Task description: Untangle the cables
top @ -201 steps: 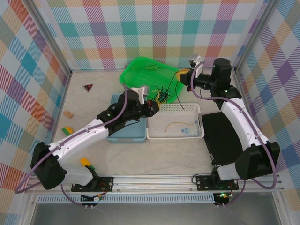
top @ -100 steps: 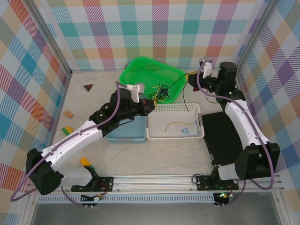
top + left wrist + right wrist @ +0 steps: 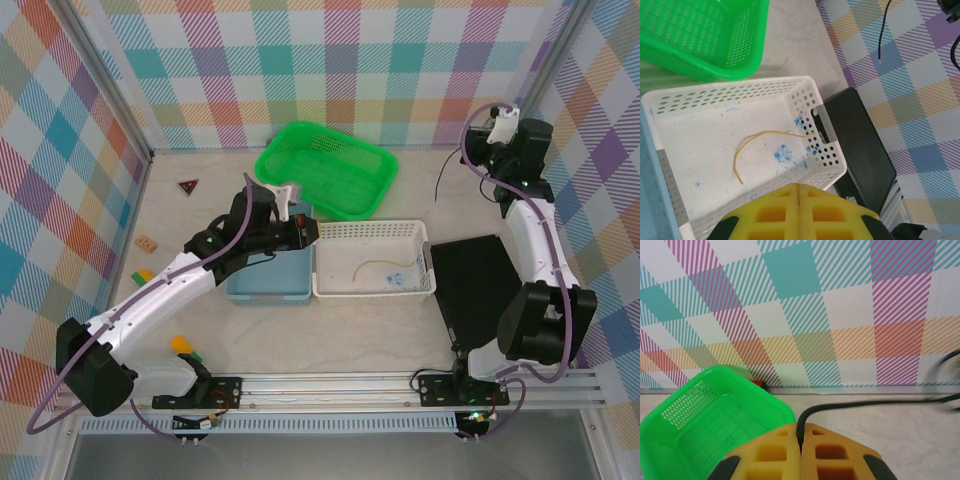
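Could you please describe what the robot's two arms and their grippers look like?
The left arm and right arm have glossy white shells, black joints and a grey-purple hose running alongside each. The left gripper and right gripper carry yellow pads with square recesses, on black fingers.

Bright, even light, soft shadows — the black cable [image 3: 865, 402] blurs toward the right edge.

top view looks down on the whole table [image 3: 350, 340]. left wrist view hangs close over the white basket [image 3: 730, 87], right faces the wall [image 3: 805, 315]; all share the green basket [image 3: 705, 425].
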You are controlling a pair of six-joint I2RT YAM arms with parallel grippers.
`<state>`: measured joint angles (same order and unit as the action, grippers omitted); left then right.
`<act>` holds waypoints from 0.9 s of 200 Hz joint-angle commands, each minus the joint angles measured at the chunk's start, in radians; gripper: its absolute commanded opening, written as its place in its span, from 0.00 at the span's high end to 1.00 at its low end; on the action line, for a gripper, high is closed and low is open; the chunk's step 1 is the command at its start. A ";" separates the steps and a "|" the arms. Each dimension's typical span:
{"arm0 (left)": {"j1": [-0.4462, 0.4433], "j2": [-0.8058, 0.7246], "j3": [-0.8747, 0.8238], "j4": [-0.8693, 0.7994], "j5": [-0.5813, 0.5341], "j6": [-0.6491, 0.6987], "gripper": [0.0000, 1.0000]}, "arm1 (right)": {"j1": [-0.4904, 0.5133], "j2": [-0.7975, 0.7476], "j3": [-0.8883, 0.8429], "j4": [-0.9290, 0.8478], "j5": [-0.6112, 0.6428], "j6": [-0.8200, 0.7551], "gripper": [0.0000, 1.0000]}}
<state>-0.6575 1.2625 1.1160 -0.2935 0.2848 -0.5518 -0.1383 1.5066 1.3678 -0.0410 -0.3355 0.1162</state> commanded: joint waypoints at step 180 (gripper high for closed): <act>0.007 0.077 0.086 0.075 0.142 0.627 0.00 | 0.063 -0.163 -0.008 -0.147 -0.588 -0.347 1.00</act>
<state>-0.6575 1.3025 1.1561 -0.2108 0.4068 -0.0811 -0.0746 1.4143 1.3788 -0.1184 -0.7883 -0.1219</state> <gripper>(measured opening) 0.978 0.052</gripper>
